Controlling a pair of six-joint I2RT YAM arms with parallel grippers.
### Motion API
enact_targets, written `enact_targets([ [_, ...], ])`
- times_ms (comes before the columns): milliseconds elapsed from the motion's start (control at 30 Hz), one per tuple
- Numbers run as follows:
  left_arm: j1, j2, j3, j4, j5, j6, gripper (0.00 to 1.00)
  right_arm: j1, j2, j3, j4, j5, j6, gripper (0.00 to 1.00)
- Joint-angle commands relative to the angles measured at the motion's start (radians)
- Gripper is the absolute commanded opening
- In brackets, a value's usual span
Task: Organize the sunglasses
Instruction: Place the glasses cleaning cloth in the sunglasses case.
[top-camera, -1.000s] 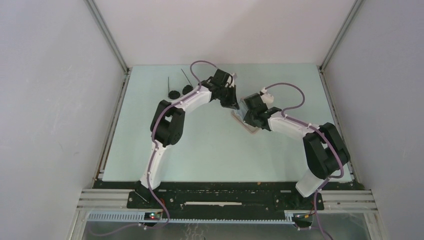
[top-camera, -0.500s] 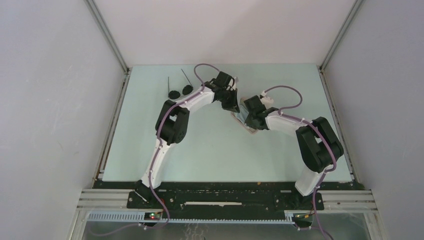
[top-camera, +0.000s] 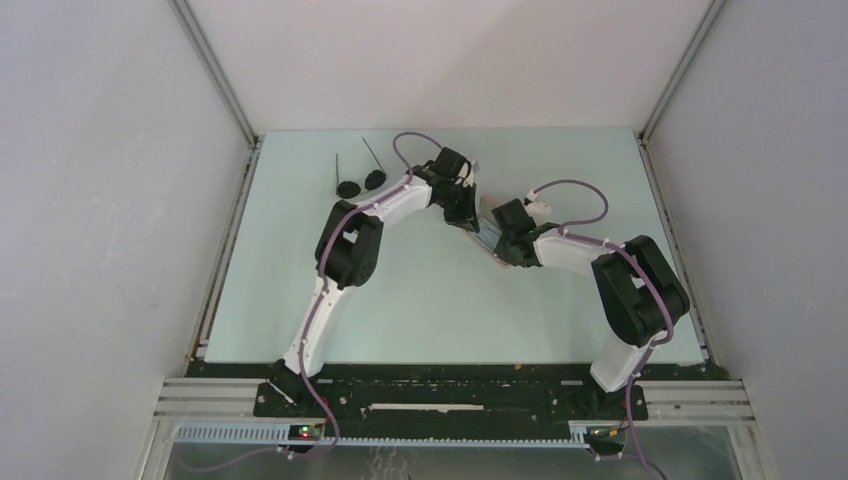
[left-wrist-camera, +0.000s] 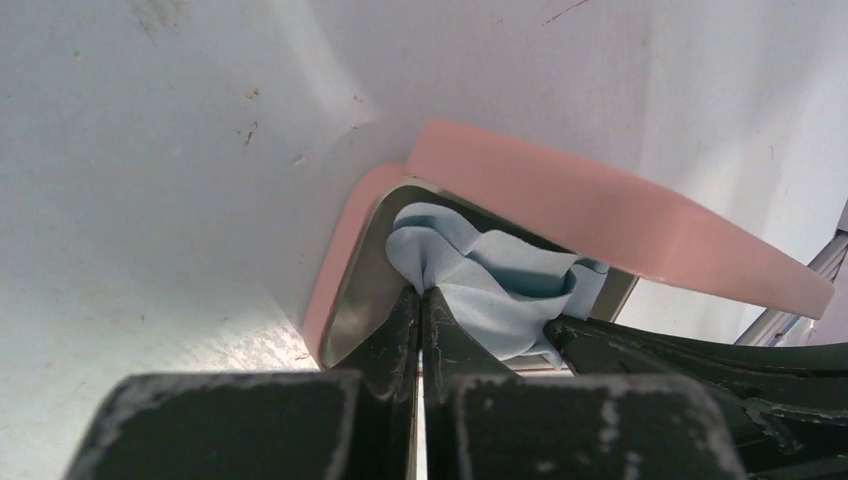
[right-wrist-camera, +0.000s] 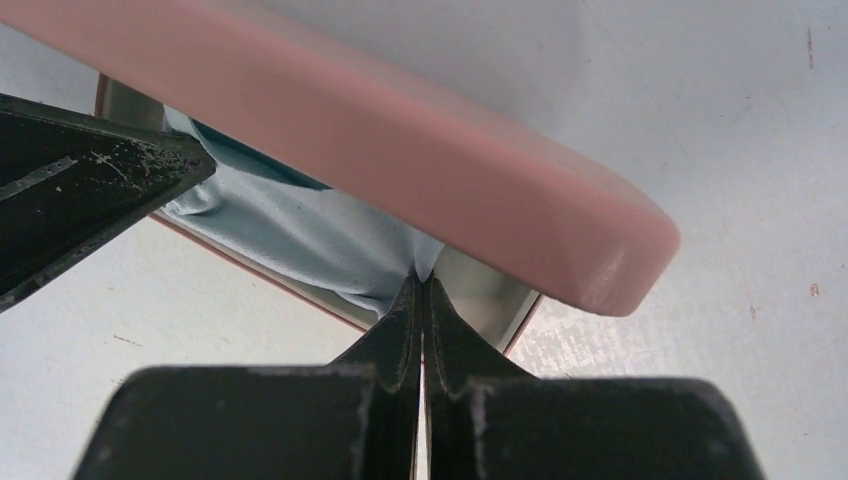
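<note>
The pale green counter fills the floor of a white-walled enclosure. Two white and black arms reach in from its near edge. The left arm and the right arm bend inward, so that their tips meet over the middle of the far half.

Between them lies the pink oblong case. It stands open like a clamshell, with its pink lid raised over a grey-lined lower shell. From the right wrist the lid crosses the view as a thick rounded band.

Inside the case sits the crumpled light blue cloth, also seen under the lid from the other side.

The left hand has its two dark fingers pressed together. Their tips sit against a puckered fold of the cloth at the case's left end. The right hand is likewise pressed together, and its tips meet the cloth at the opposite end, just under the lid. I cannot tell whether either hand has fabric caught between its fingers. Each wrist view shows the other hand's dark fingers at its edge.

The sunglasses lie on the far left part of the counter, beyond the left arm and well apart from the case. Their two dark round lenses are side by side and their thin wire arms point toward the back wall. Neither hand touches them.
</note>
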Motion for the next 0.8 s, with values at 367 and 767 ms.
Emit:
enact_targets([
  [367, -0.008, 0.003, 0.068, -0.013, -0.001, 0.023, 0.00, -0.041, -0.056, -0.029, -0.007, 0.001, -0.019, 0.00],
  [767, -0.015, -0.006, 0.067, -0.042, -0.067, 0.040, 0.00, -0.064, -0.056, -0.029, -0.016, 0.020, -0.091, 0.01],
])
